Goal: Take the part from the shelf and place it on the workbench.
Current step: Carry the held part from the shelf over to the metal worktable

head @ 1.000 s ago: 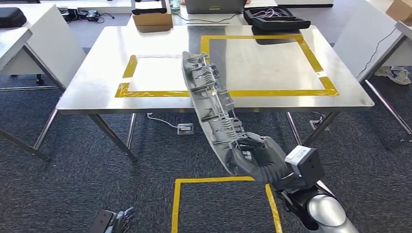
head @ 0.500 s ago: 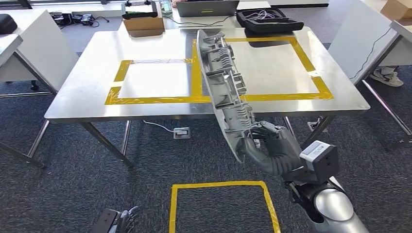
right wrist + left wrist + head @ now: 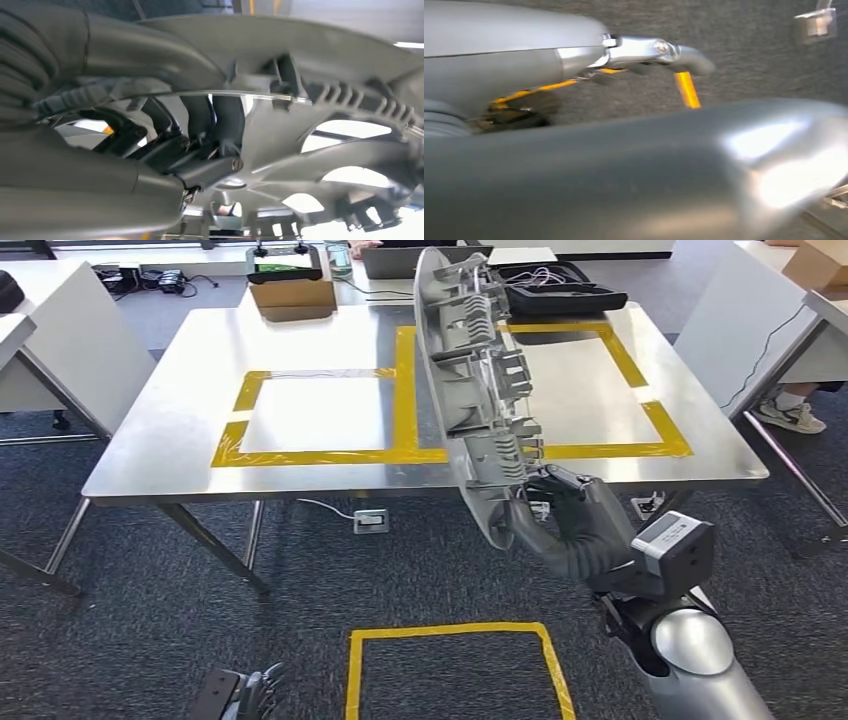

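Right hand [image 3: 560, 525] is clamped on the part's [image 3: 470, 370] lower end so I carry it steeply tilted, its top above the workbench [image 3: 160, 430] and grip short of the edge; left hand [image 3: 245, 695] hangs low, state unclear.

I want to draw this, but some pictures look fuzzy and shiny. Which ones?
Head view: sharp, with bright glare on the steel workbench. Left wrist view: smeared, and a white shine sits on the silver arm. Right wrist view: the part is soft and very close, held by the right hand, with blown-out white gaps.
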Controlling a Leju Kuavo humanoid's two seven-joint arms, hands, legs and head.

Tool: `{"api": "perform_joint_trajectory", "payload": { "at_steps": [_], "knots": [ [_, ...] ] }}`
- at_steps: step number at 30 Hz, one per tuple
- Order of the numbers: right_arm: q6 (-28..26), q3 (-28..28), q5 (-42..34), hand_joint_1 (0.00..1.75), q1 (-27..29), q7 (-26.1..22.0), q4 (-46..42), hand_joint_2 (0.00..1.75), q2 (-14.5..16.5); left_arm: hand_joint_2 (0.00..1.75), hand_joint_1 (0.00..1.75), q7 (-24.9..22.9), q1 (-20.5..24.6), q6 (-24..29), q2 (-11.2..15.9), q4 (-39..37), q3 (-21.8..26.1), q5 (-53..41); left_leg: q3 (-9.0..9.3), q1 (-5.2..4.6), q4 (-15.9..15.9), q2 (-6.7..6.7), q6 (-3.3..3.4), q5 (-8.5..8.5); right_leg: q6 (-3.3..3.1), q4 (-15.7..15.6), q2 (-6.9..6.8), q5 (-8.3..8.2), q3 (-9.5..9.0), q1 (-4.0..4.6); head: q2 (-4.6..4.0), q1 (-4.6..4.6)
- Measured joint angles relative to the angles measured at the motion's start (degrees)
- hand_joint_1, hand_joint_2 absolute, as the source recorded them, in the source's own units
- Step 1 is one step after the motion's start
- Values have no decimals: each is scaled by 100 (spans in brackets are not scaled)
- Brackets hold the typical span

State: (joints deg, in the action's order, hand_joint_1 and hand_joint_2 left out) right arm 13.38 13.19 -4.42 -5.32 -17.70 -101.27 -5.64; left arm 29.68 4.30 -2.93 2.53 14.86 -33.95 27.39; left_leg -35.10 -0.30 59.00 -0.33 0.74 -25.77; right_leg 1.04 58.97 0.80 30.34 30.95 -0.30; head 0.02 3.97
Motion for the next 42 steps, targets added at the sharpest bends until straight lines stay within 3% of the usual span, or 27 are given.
{"api": "perform_joint_trajectory", "payload": {
  "at_steps": [2, 5, 6, 7, 9, 11, 12, 15, 17, 20, 21, 22, 23, 25, 27, 30, 32, 33, 35, 36, 37, 38, 40, 41, 42],
  "knots": [
    [3, -7, -1, 175, -47, 1, 0, 175, 0, 0, 0, 0, 5, 0, -10, 5, 18, 0, 80, 37, -81, 8, 55, -4, 53, 267, -10, 149, 105, 4, -1, -5],
    [15, -11, -1, 175, -83, -1, 6, 175, 0, 0, 0, 0, 5, 0, -35, 4, 43, 1, 148, 49, -108, 17, 104, -52, 111, 1352, -24, 532, 750, -23, -2, -14],
    [19, -11, 2, 175, -84, 1, 13, 175, 0, 0, 0, 0, -1, 0, -41, 3, 46, 1, 169, 52, -107, 16, 107, -76, 129, 1576, -28, 533, 926, -35, -2, -17],
    [21, -13, 6, 175, -85, 5, 23, 175, -2, 0, 0, 0, -6, 0, -47, 1, 50, 2, 198, 56, -103, 11, 99, -102, 147, 1590, -32, 410, 1004, -48, -2, -19],
    [20, -14, 19, 175, -105, 11, 48, 175, -5, 0, 0, -1, -9, 0, -56, 0, 63, 2, 272, 73, -82, -4, 58, -176, 182, 1005, -51, -110, 853, -85, -2, -21],
    [21, -14, 36, 175, -155, 9, 69, 175, -7, 0, 0, -5, -3, 0, -60, -3, 78, -9, 302, 60, -24, -15, -17, -266, 176, 320, -70, -444, 605, -103, -2, -20],
    [22, -15, 45, 175, -176, 6, 73, 175, -7, 0, 0, -9, 0, 0, -61, -4, 83, -21, 301, 48, -3, -16, -53, -298, 145, 150, -73, -474, 545, -101, -2, -14],
    [24, -17, 63, 175, -193, 17, 77, 175, -10, 0, 0, -17, 7, 0, -60, -3, 86, -59, 319, 50, -1, -7, -146, -357, 2, 80, -56, -393, 507, -84, -2, 4],
    [24, -18, 66, 175, -199, 21, 78, 175, -11, 0, 0, -17, 18, 0, -60, -1, 87, -70, 237, 65, 234, 0, -207, -487, -78, 67, -57, -357, 444, -97, -1, 11],
    [27, -17, 77, 175, -213, 9, 78, 175, -11, 0, 0, -17, 20, 0, -65, 0, 88, -93, -357, 74, 1301, 3, -250, -882, -146, 61, -59, -287, 362, -90, -2, 17],
    [29, -17, 81, 175, -212, 9, 78, 175, -11, 0, 0, -17, 13, 0, -67, 0, 88, -99, -549, 74, 1573, 3, -248, -917, -152, 61, -52, -261, 334, -82, -2, 17],
    [31, -16, 85, 175, -210, 12, 79, 175, -11, 0, 0, -17, 6, 0, -69, 0, 88, -103, -649, 73, 1648, 3, -235, -836, -152, 61, -43, -231, 297, -74, -2, 17],
    [33, -16, 86, 175, -208, 16, 79, 175, -11, 0, 0, -17, 3, 0, -69, 0, 88, -105, -636, 69, 1494, 3, -211, -639, -148, 61, -34, -197, 248, -67, -2, 17],
    [33, -16, 88, 175, -208, 19, 79, 175, -11, 0, 0, -17, 1, 0, -66, -2, 88, -107, -377, 45, 761, 1, -134, -136, -126, 61, -24, -121, 142, -57, -1, 17],
    [37, -15, 93, 175, -211, 14, 79, 175, -11, 0, 0, -17, 0, 0, -60, -7, 91, -108, -141, 9, 195, 0, -74, 68, -77, 62, -17, -60, 92, -42, 0, 16],
    [42, -5, 108, 175, -214, 13, 80, 175, -11, 0, 0, -16, -11, 0, -61, -5, 93, -109, -72, -2, 45, -4, -16, 19, 25, 23, -17, -25, 73, -45, -1, 12],
    [43, -1, 113, 175, -223, 17, 80, 175, -13, 0, 0, -11, -16, 0, -61, -2, 108, -109, -10, 24, -27, -4, 44, 15, 86, 163, -30, 61, 122, -44, -2, 9],
    [47, 3, 114, 175, -231, 17, 84, 175, -13, 0, 0, -8, -14, 0, -65, 0, 122, -109, 26, 37, -56, 0, 74, 6, 111, 406, -35, 173, 245, -45, -2, 4],
    [65, 20, 118, 175, -243, 12, 103, 175, -13, 0, 0, -3, -13, 0, -76, -1, 151, -109, 74, 33, -66, 7, 113, -38, 150, 1154, -43, 451, 680, -49, -2, -2],
    [72, 30, 122, 175, -244, 13, 119, 175, -13, 0, 0, -2, -16, 0, -83, -1, 161, -109, 100, 33, -65, 8, 121, -64, 166, 1466, -43, 514, 890, -52, -2, -4],
    [79, 38, 126, 175, -244, 16, 137, 175, -13, 0, 0, -2, -20, 0, -87, -2, 169, -109, 131, 34, -63, 5, 120, -93, 178, 1603, -44, 466, 1018, -57, -1, -5],
    [81, 44, 130, 175, -244, 22, 151, 175, -13, 0, 0, -2, -22, 0, -91, -2, 176, -109, 173, 39, -58, -3, 112, -127, 186, 1485, -47, 283, 1026, -65, -2, -5],
    [90, 48, 131, 175, -251, 24, 170, 175, -13, 0, 0, -2, -24, 0, -95, -2, 182, -108, 259, 49, -37, -20, 68, -212, 193, 765, -65, -225, 778, -81, -1, -5],
    [94, 53, 130, 175, -262, 19, 178, 175, -13, 0, 0, -2, -22, 0, -96, -3, 185, -107, 282, 42, -13, -29, 33, -255, 177, 398, -74, -390, 638, -77, -2, -8],
    [98, 61, 130, 175, -274, 14, 184, 175, -13, 0, 0, -2, -21, 0, -95, -5, 187, -106, 290, 33, 0, -33, -1, -286, 145, 177, -78, -457, 553, -74, -2, -5]
  ]
}}
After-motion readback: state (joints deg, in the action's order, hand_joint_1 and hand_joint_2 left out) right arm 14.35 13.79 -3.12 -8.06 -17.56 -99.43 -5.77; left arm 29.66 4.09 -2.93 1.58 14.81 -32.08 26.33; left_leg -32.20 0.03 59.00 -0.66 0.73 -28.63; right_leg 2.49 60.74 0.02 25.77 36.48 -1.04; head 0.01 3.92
